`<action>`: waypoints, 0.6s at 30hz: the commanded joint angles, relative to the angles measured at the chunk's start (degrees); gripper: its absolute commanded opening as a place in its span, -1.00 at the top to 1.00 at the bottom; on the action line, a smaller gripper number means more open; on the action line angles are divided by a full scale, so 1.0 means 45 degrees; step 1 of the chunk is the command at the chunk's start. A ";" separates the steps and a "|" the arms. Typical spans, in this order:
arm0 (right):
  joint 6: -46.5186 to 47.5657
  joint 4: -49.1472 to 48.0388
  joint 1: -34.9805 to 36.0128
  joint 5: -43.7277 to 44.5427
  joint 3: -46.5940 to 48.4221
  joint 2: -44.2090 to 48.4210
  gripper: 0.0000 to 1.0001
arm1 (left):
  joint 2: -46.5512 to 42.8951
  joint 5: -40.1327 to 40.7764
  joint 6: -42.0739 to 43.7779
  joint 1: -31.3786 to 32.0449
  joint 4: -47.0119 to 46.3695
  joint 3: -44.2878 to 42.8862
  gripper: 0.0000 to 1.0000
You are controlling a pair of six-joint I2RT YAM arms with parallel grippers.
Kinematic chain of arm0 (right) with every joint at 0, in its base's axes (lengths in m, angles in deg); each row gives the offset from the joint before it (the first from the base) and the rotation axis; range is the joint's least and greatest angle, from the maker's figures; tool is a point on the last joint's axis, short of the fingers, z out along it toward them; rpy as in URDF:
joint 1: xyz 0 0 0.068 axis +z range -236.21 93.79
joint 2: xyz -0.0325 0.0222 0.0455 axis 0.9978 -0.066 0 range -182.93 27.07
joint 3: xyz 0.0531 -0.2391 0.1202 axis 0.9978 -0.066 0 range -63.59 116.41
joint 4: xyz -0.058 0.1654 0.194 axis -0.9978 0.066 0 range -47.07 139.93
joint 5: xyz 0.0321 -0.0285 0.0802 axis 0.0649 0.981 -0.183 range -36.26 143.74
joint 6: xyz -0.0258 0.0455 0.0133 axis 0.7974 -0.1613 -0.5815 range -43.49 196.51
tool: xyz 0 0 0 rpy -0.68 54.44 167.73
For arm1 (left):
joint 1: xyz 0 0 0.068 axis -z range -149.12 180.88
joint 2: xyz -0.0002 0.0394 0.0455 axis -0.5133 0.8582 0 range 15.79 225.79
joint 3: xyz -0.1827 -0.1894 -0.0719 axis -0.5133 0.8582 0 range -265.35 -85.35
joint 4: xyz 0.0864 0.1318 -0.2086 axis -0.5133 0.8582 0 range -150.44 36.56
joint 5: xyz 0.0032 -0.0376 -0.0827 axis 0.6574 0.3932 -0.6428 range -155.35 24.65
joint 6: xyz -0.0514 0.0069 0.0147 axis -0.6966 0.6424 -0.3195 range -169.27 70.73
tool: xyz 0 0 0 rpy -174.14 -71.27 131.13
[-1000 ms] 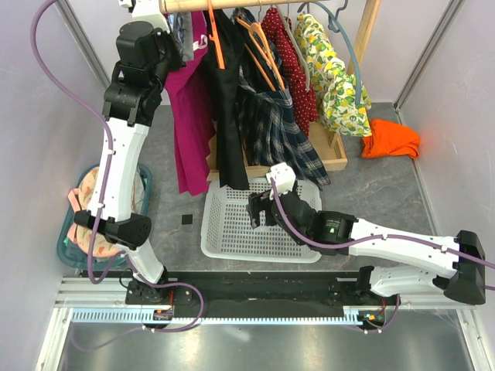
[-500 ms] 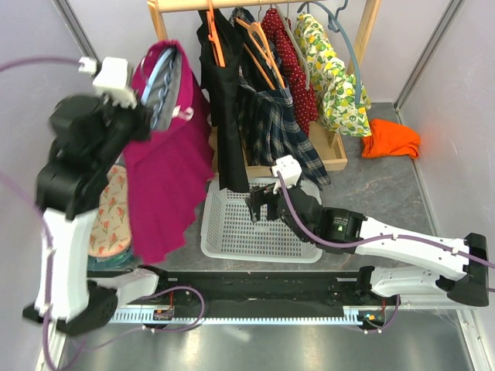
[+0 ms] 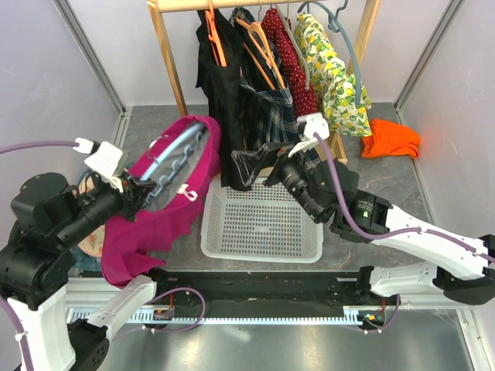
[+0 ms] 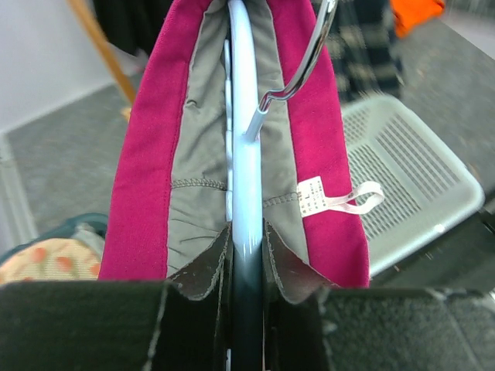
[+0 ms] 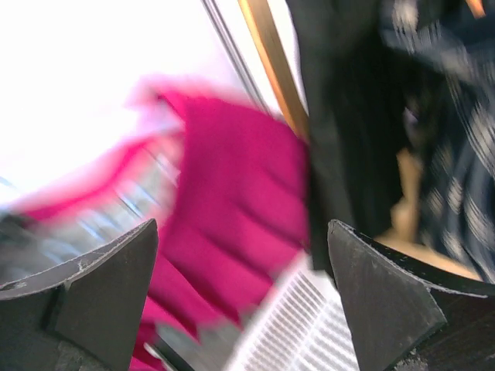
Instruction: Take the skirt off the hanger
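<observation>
The plaid skirt [image 3: 272,112] hangs on the rail from the orange hanger [image 3: 259,40]; its checks also show at the right edge of the right wrist view [image 5: 464,154]. My right gripper [image 3: 259,164] stands open just in front of the hanging clothes, above the basket's far edge, with nothing between its fingers [image 5: 241,239]. My left gripper [image 3: 141,192] is shut on a light-blue hanger [image 4: 244,139] that carries a magenta garment [image 3: 147,232], held at the front left, away from the rail.
A white slatted basket [image 3: 263,228] lies on the floor between the arms. On the wooden rack [image 3: 166,54] hang a black garment [image 3: 220,85], a red dotted one [image 3: 286,54] and a lemon-print one [image 3: 336,69]. An orange cloth [image 3: 390,139] lies at the right.
My left arm swung the magenta garment on its blue hanger off the rail, down and to the front left. My right gripper rose from the basket toward the hanging clothes and opened a little wider.
</observation>
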 commanded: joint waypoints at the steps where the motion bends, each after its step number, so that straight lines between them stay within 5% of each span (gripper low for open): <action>1: 0.0146 -0.1493 0.0035 -0.0547 0.1381 -0.0734 -0.94 | 0.0198 -0.2251 0.0137 -0.0045 -0.1093 0.0030 0.97; 18: -0.0204 -0.2176 -0.0531 -0.0118 0.1677 -0.2513 -0.82 | 0.0199 -0.3112 0.0156 -0.0045 -0.1249 0.0089 0.96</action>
